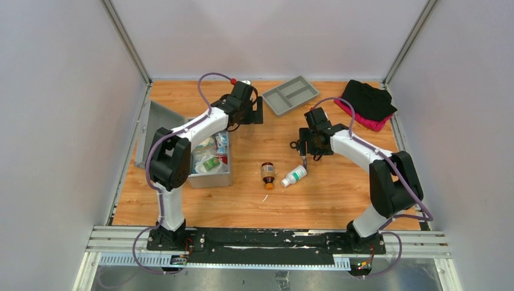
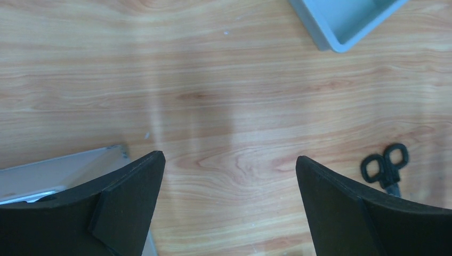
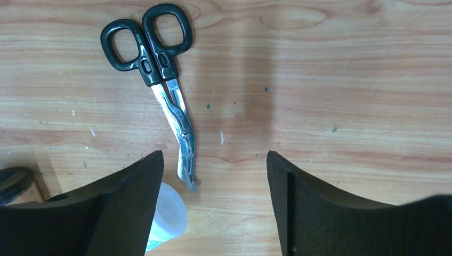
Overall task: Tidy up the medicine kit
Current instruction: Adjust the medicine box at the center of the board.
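Top view: wood table [image 1: 254, 206], white walls [image 1: 60, 121] on three sides. Medicine kit [image 1: 209, 180] at table's left, lid up, packets inside. Brown bottle [image 1: 267, 174] and white bottle [image 1: 294, 176] lie right of kit; grey tray [image 1: 291, 95] beyond, to kit's right.

Left wrist: left gripper [image 2: 229, 160] spread wide, empty, over bare wood just right of kit corner.

Right wrist: right gripper [image 3: 213, 157] parted, grasping nothing; scissors [image 3: 160, 80] flat on wood, well right of kit.
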Robot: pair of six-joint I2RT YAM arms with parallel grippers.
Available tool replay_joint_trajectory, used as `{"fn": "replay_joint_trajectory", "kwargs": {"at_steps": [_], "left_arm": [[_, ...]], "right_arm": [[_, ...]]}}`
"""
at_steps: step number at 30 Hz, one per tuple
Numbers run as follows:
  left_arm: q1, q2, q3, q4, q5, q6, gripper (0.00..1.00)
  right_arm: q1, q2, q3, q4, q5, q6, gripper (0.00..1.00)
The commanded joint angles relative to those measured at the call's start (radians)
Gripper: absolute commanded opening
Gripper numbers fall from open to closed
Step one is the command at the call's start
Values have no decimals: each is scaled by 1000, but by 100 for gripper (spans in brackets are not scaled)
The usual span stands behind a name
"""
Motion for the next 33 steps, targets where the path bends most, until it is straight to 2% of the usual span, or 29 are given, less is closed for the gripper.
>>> {"fn": "replay_joint_trajectory", "kwargs": {"at_steps": [1,5,7,10,11,15,18,21,25,33], "left_arm": [[-4,-65,-36,132,115,-32,100],[42,-27,-21,198,345,-80,100],[57,-33,-54,250,384,-89,100],[60,-62,-75,263,357,-62,100],[60,-62,-63,247,343,-51,100],[60,24,99,45,349,-20,100],[53,42,67,124,444,-45,99],[16,52,38,175,469,-62,92],[-41,89,25,195,457,-104,90],[-74,97,-74,322,414,-217,89]], "right_arm": [[-14,-86,-55,68,66,-10,77],[-59,-84,-50,28,-13,30,80],[-79,-67,-43,10,-63,29,83],[-93,-47,-44,15,-115,21,85],[-95,-35,-41,15,-129,22,88],[-95,7,-33,46,-239,20,93],[-94,43,-13,49,-259,22,94],[-92,82,14,30,-255,20,95],[-71,152,67,-22,-231,3,85],[-5,207,104,-111,-51,-20,71]]}}
